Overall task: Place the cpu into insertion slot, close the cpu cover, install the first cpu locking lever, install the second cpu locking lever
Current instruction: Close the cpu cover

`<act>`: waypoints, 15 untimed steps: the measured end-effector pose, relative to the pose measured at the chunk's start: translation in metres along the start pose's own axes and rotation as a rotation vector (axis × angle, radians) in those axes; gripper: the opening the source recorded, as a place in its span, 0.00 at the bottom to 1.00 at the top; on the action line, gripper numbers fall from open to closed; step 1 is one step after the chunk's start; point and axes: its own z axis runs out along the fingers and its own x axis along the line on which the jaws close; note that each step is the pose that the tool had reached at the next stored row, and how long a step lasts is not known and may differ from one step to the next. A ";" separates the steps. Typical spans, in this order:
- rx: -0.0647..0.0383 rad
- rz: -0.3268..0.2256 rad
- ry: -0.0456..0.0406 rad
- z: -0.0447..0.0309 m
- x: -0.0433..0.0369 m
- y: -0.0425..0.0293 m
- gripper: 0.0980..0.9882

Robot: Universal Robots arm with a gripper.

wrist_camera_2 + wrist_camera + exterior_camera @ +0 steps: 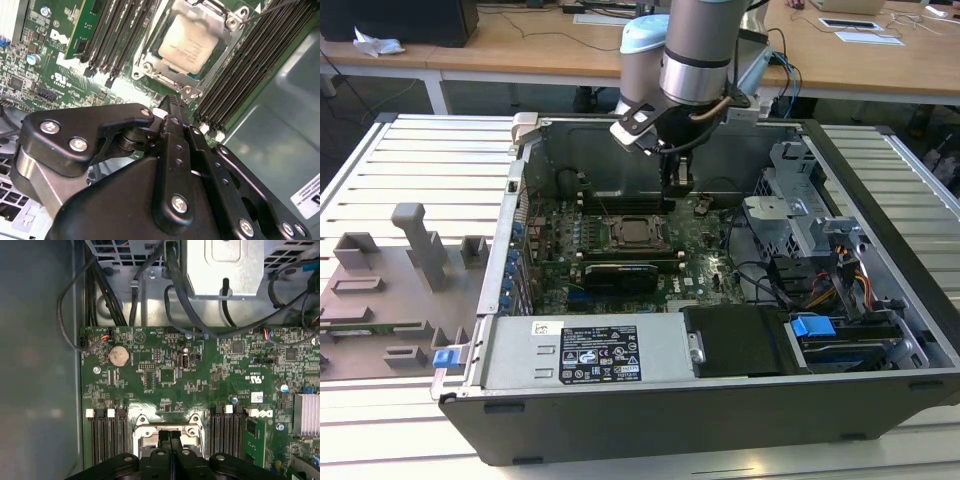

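Seated cpu (189, 42), seemingly under cpu cover (170, 77), half behind gripper (170, 436)

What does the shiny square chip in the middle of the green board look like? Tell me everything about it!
The cpu is a small flat square with a pale, matte, silvery metal top. It lies flat on the green motherboard, between rows of long black memory slots. The cpu cover, a thin silvery frame, lies down around its edges, so the top shows through the window. The gripper hangs close beside the frame and does not touch the chip.
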 end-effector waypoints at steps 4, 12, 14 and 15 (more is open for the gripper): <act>0.000 0.000 -0.0001 0.0006 0.0000 -0.0076 0.01; 0.000 0.000 0.0000 0.0030 -0.0001 -0.0247 0.01; 0.000 0.000 0.0000 0.0036 -0.0001 -0.0281 0.01; 0.000 0.000 0.0000 0.0038 -0.0001 -0.0297 0.01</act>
